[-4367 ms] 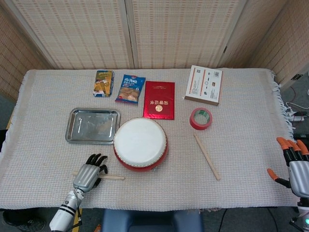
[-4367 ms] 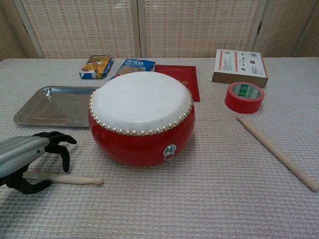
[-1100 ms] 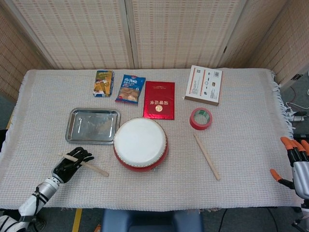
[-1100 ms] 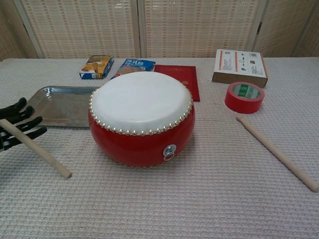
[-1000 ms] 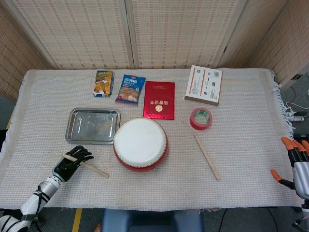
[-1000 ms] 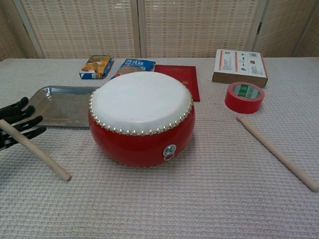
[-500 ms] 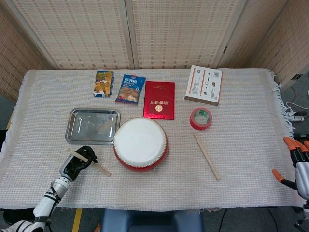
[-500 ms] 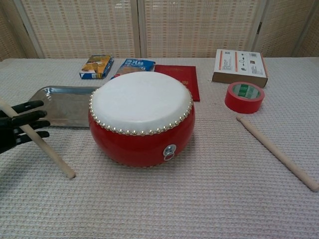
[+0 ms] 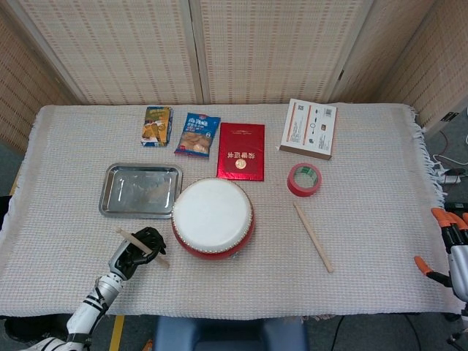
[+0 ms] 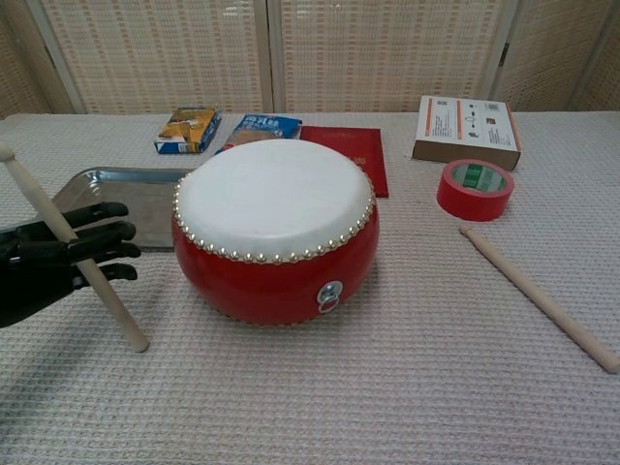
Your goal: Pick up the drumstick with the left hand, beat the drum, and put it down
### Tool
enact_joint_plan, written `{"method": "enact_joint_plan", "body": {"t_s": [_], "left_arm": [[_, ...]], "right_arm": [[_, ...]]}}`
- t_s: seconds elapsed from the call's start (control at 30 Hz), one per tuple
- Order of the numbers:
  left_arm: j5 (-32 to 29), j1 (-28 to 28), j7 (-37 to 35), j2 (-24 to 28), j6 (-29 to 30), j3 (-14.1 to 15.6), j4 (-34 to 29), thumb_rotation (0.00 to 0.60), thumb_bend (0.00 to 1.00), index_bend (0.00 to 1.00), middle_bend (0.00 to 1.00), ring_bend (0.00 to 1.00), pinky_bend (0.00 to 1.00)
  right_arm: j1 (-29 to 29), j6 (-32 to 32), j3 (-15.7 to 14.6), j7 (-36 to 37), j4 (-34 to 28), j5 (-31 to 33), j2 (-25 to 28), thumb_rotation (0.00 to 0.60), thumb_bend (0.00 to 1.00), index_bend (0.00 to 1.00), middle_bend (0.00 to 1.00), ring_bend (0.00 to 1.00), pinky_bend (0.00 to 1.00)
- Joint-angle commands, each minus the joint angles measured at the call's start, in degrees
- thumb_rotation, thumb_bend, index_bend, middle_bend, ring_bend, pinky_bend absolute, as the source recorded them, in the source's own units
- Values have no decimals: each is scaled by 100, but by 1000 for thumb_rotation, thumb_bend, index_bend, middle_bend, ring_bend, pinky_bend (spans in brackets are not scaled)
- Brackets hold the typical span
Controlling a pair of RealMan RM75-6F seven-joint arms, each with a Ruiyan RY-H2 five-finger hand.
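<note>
A red drum [image 9: 213,217] [image 10: 276,232] with a white skin stands in the middle of the table. Just left of it, my black left hand [image 9: 134,250] [image 10: 53,262] grips a pale wooden drumstick [image 9: 141,246] [image 10: 73,250] at its middle; the stick slants, lower end near the cloth, upper end up and to the left. A second drumstick [image 9: 313,235] [image 10: 538,296] lies on the cloth right of the drum. My right hand [image 9: 453,245], with orange fingertips spread, hangs off the table's right edge and holds nothing.
A metal tray [image 9: 140,191] [image 10: 107,204] lies behind my left hand. A red tape roll [image 9: 303,179] [image 10: 474,190], a red booklet [image 9: 241,151], two snack packets [image 9: 158,126] [image 9: 197,134] and a white box [image 9: 308,128] sit behind the drum.
My left hand has lifted the drumstick off the cloth and carried it right, toward the drum. The stick now stands steeper. The right hand has hardly moved.
</note>
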Motion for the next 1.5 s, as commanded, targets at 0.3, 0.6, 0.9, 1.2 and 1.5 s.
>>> {"method": "enact_joint_plan", "body": {"t_s": [0.3, 0.6, 0.9, 1.2, 1.5], "left_arm": [[296, -24, 35, -126, -25, 85, 101, 600, 252, 532, 552, 475, 473], [327, -14, -35, -169, 10, 78, 105, 600, 207, 487, 524, 475, 451], [256, -19, 50, -155, -45, 43, 39, 600, 206, 388, 453, 426, 426], [359, -79, 320, -203, -98, 102, 60, 599, 208, 512, 554, 494, 480], [197, -108, 888, -337, -167, 72, 37, 597, 208, 597, 639, 566, 518]], "right_arm": [[-28, 33, 3, -1, -6, 8, 7, 600, 203, 0, 94, 0, 0], [-28, 25, 7, 14, 2, 7, 7, 600, 204, 0, 94, 0, 0], [-15, -1, 11, 78, 59, 8, -8, 600, 203, 0, 94, 0, 0], [-26, 11, 19, 116, 93, 21, -8, 600, 203, 0, 94, 0, 0], [-50, 72, 25, 131, 103, -3, -5, 600, 203, 0, 94, 0, 0]]}}
